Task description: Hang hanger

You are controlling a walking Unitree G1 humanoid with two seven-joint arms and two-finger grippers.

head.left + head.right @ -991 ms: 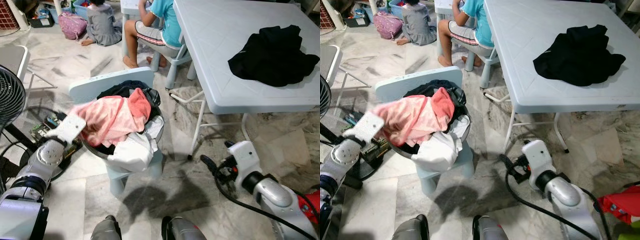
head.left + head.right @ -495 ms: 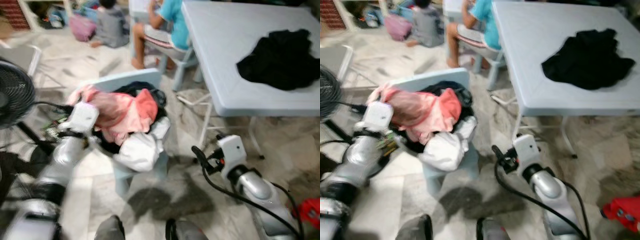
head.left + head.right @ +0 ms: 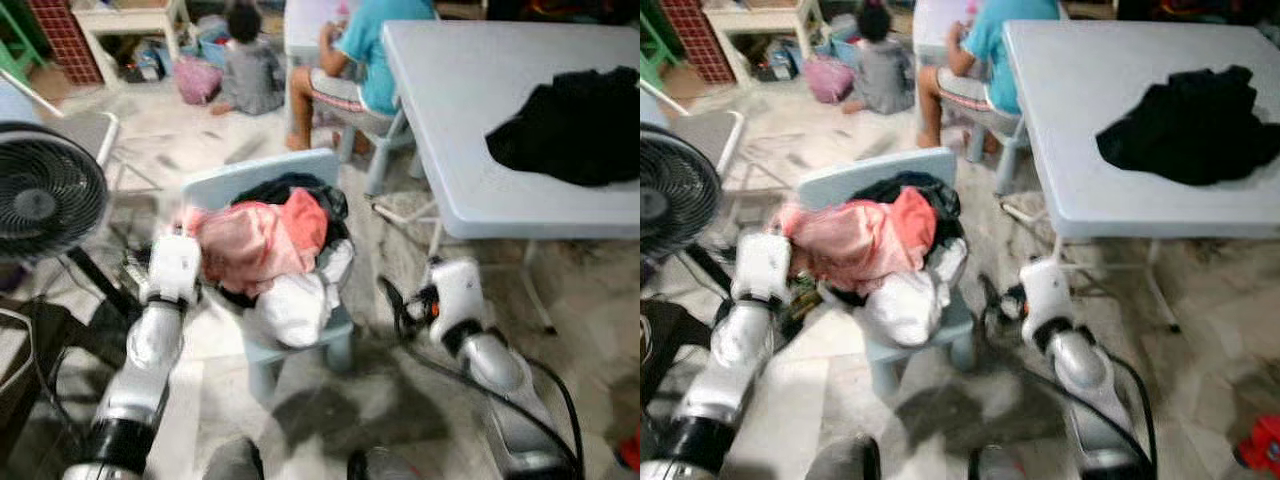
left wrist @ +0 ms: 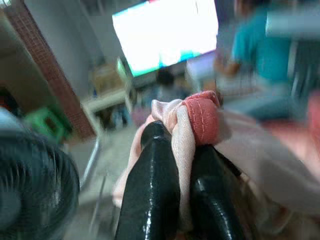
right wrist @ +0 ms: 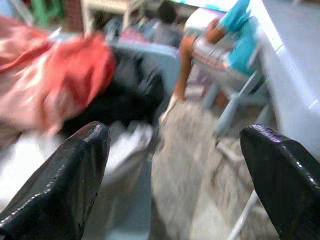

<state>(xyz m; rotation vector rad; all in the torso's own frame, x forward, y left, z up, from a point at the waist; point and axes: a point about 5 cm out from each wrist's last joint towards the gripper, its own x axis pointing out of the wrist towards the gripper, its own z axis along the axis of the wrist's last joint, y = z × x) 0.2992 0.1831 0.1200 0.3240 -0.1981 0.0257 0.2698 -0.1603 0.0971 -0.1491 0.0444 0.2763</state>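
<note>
Fan (image 3: pixel 45 195) at far left. Beside it, left gripper (image 4: pixel 175 165) clamped tight on a hem fold of pink garment (image 3: pixel 255 240), heaped over white laundry (image 3: pixel 295 305) on blue chair (image 3: pixel 250 172), centre left. Could not tell whether a hanger lay under that heap. Judged the cloth light, limp, likely to snag and drag neighbours; better taken near a shoulder seam. Right gripper (image 5: pixel 175 150) spread wide, empty, lower centre-right, short of white table (image 3: pixel 450 120).
</note>
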